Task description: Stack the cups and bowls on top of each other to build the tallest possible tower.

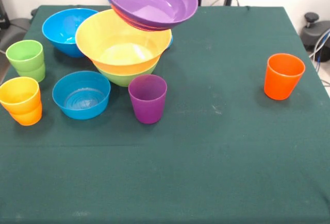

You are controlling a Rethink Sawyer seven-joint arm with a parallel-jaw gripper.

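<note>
A purple bowl (150, 0) hangs tilted in the air at the top edge, just above the far rim of the large yellow bowl (121, 46). The yellow bowl sits nested in a lime green bowl (124, 77); together they are the tower. The gripper itself is out of the picture above the purple bowl. A purple cup (148, 98) stands in front of the tower. A small blue bowl (81, 94) and a big blue bowl (67, 28) lie to its left. A green cup (27, 59) and a yellow cup (20, 100) stand at the left edge. An orange cup (283, 75) stands alone at the right.
A sliver of light blue (169, 39) shows behind the yellow bowl's right side. The green cloth table (206, 157) ends at the back near dark equipment and cables (317, 33) at the right.
</note>
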